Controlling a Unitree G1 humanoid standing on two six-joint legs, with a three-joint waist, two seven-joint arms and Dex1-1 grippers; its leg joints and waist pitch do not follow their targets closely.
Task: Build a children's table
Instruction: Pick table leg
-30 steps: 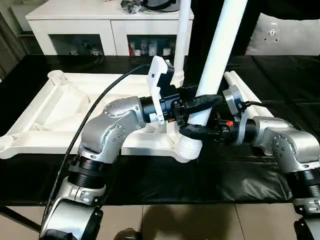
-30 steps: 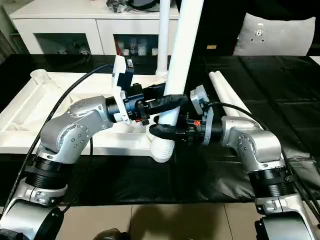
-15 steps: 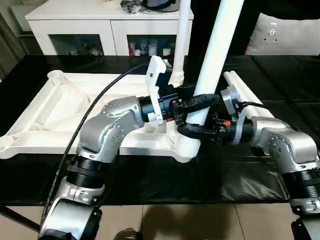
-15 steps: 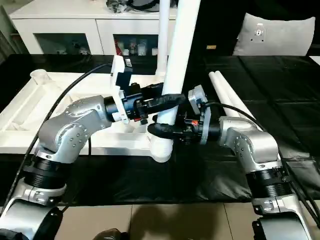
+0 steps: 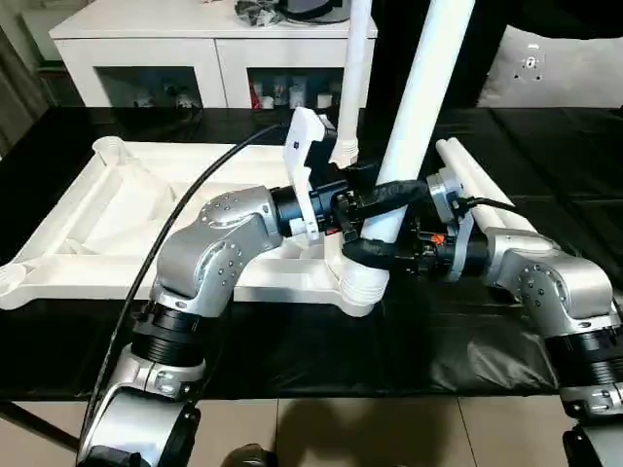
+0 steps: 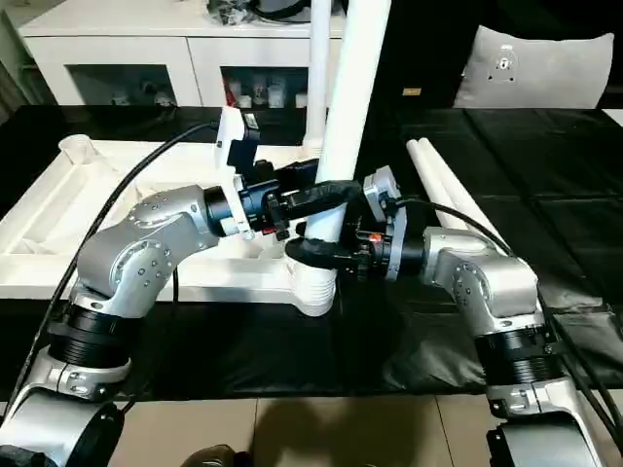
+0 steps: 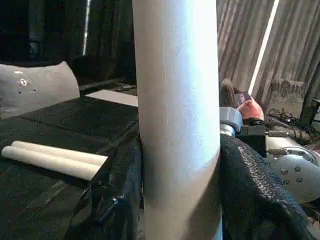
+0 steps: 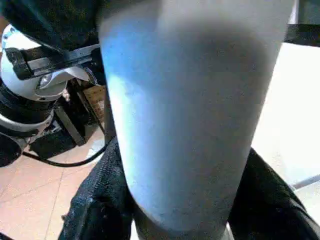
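The children's table top (image 5: 117, 224) lies upside down on the black-covered work table, ribbed side up. One white leg (image 5: 358, 68) stands upright in its far right corner socket. A second leg (image 5: 428, 88) leans slightly, and its lower end sits at the near right corner socket (image 5: 362, 290). My left gripper (image 5: 387, 199) is shut on this leg from the left. Just below it my right gripper (image 5: 375, 255) is shut on the same leg from the right. In the wrist views the leg (image 7: 177, 125) (image 8: 190, 115) stands between black fingers (image 7: 115, 200) (image 8: 95, 210). Two more legs (image 5: 472, 175) lie side by side to the right.
A white cabinet (image 5: 195, 49) with glass doors stands behind the work table (image 5: 292, 341). A grey cushion (image 5: 555, 68) rests at the back right. Black cables run along my left arm. Tiled floor (image 5: 389, 428) shows past the table's near edge.
My right arm and the held leg's lower end have shifted slightly left, toward the near right corner socket. Both grippers have kept their hold on the leg.
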